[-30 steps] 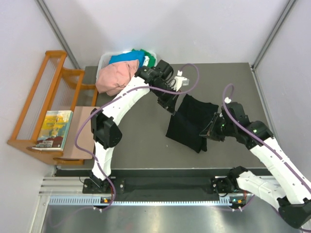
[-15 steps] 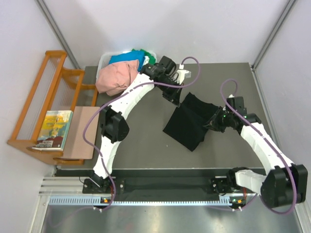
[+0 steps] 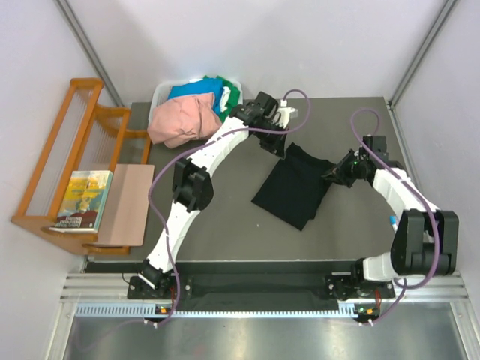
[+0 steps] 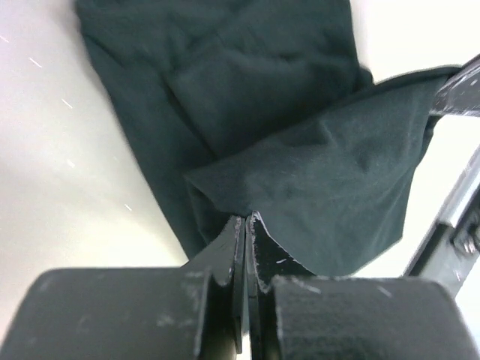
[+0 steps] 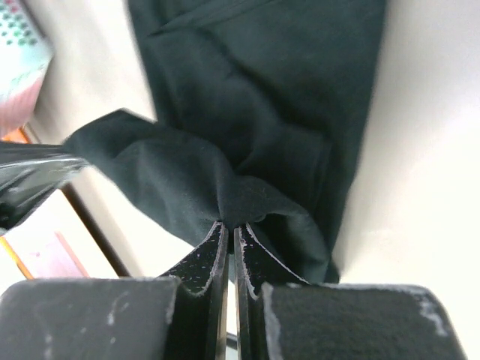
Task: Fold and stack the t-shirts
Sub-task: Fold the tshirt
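On the dark desk (image 3: 225, 225), right of centre, lies the black t-shirt (image 3: 291, 193), folded into a broad, roughly square piece set askew. Its near corner rests flat on the desk surface.

Off the desk's left edge, a book (image 3: 82, 199) with a colourful cover lies on a wooden rack (image 3: 56, 154), and a brown board (image 3: 129, 204) sits beside it.

Further back, the right pincer (image 5: 229, 229) is at the shirt's right-hand far edge. Its fingers are pressed together, with a bunched fold of black cloth pinched between the tips. The left pincer (image 4: 246, 221) reaches across to the shirt's far-left corner and is likewise clamped tight on a lifted fold of the same cloth. The fabric between the two grips hangs in a loose, raised drape above the flat layers.

At the far-left corner of the desk stands a white bin (image 3: 160, 94). A salmon-pink shirt (image 3: 180, 120) is heaped over its front and spills onto the desk. A blue shirt (image 3: 196, 90) lies behind it, and a green shirt (image 3: 230, 93) is just to the right of that.
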You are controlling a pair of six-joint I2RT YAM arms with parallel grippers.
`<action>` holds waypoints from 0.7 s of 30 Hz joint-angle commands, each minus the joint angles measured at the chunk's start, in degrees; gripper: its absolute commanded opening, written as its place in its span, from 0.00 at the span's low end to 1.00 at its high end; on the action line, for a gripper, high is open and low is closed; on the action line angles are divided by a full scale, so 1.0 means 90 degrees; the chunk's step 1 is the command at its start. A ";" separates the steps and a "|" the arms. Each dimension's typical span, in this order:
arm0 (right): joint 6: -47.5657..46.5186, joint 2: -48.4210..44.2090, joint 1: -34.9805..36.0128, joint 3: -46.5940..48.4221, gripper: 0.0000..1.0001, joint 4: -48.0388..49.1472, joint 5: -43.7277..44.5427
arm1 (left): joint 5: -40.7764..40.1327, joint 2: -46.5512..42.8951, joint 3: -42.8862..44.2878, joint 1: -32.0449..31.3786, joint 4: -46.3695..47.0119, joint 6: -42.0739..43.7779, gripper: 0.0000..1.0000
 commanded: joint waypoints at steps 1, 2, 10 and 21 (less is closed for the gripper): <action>-0.0058 0.0425 -0.0258 0.0281 0.00 0.0711 -0.0175 | -0.0109 0.0180 0.0532 0.0159 0.0797 -0.0415 0.00; -0.0068 0.0475 -0.0268 0.0281 0.00 0.0760 -0.0175 | -0.0158 0.0277 0.0571 0.0188 0.0923 -0.0455 0.00; -0.0087 0.1099 -0.0610 0.0534 0.00 0.1092 -0.0166 | -0.0451 0.0649 0.0776 0.0315 0.1354 -0.0641 0.00; -0.0156 0.2290 -0.0727 0.1099 0.00 0.1376 -0.0029 | -0.0306 0.0747 0.0767 0.0549 0.1169 -0.0641 0.89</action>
